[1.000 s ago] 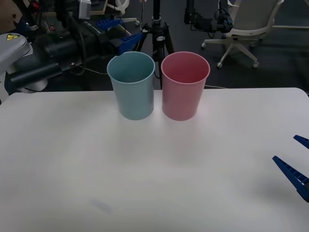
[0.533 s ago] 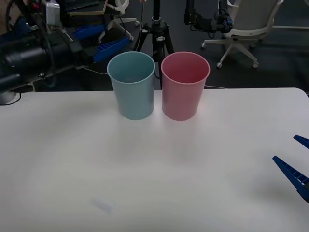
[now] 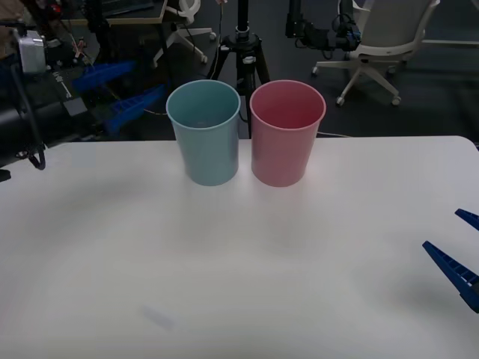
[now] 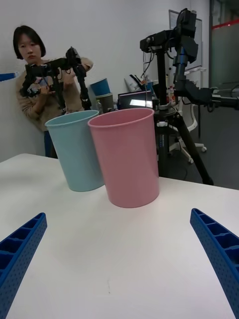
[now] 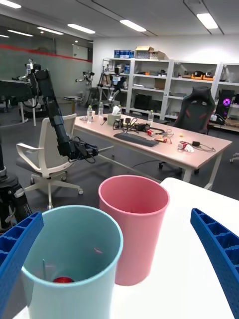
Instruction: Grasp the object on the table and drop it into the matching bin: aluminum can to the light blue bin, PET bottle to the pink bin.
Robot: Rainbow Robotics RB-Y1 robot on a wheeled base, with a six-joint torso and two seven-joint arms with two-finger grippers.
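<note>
The red aluminum can (image 5: 62, 280) lies at the bottom of the light blue bin (image 3: 203, 133), seen from above in the left wrist view. The pink bin (image 3: 287, 133) stands touching it on the right, both near the far edge of the white table (image 3: 239, 262). My left gripper (image 3: 123, 90) hangs open beyond the table's far left edge, left of the light blue bin (image 5: 69, 264), holding nothing. At the table's right edge my right gripper (image 3: 464, 245) stands open and well above the table, facing the pink bin (image 4: 127, 159) and the light blue bin (image 4: 74, 149).
A black tripod (image 3: 243, 45) stands just behind the bins, and an office chair (image 3: 382, 45) farther back right. The wide white tabletop stretches bare in front of the bins. Desks and shelves fill the room behind.
My left arm has swung left and away from the light blue bin's rim, its fingers open. The right gripper and both bins have not moved.
</note>
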